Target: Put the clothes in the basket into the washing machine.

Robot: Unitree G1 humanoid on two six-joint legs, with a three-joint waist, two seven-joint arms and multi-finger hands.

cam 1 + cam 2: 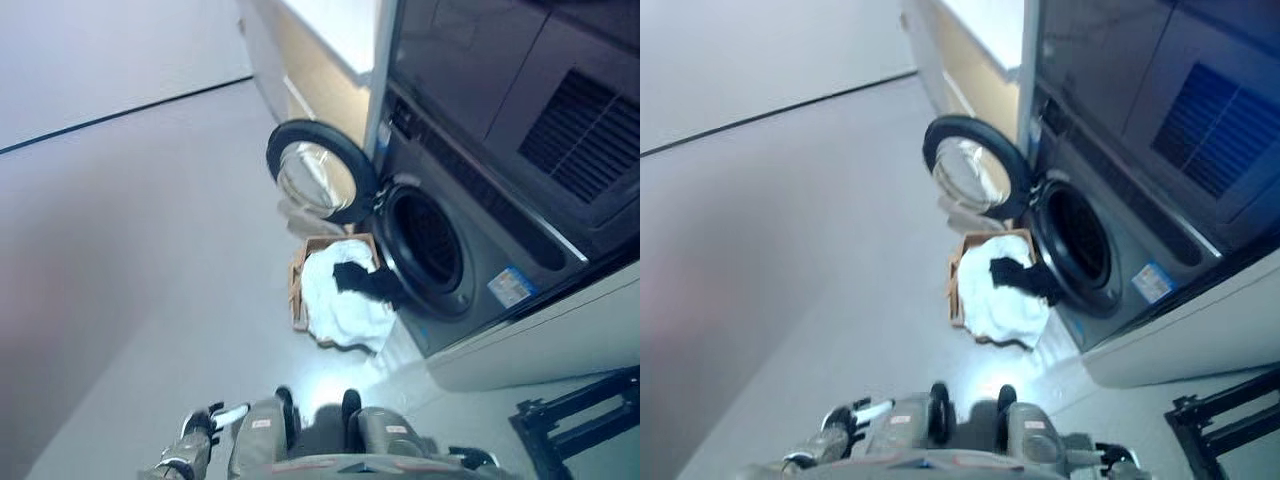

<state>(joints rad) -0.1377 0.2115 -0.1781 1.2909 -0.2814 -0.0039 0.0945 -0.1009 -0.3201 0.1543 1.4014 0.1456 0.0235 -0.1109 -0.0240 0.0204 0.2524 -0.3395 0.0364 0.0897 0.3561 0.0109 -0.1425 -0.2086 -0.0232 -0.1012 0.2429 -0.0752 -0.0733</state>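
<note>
**Laundry waits at the drum mouth, hands low and far off**

Left eye view: a pale grey floor fills the left and centre of the frame, with a dark front-loading washing machine at right, its round door swung open toward upper centre. Just below the drum opening sits a brown basket heaped with white clothes and a black garment draped toward the opening. The left hand shows at lower left, fingers relaxed and holding nothing. The right hand is cut off at the bottom edge — I cannot tell its state.

Right eye view: same floor and machine. Likely risks — the white cloth spilling over the basket's near edge could drag onto the floor, and the open door crowds the reach from the left. The basket's depth and the drum's interior are hidden.
</note>
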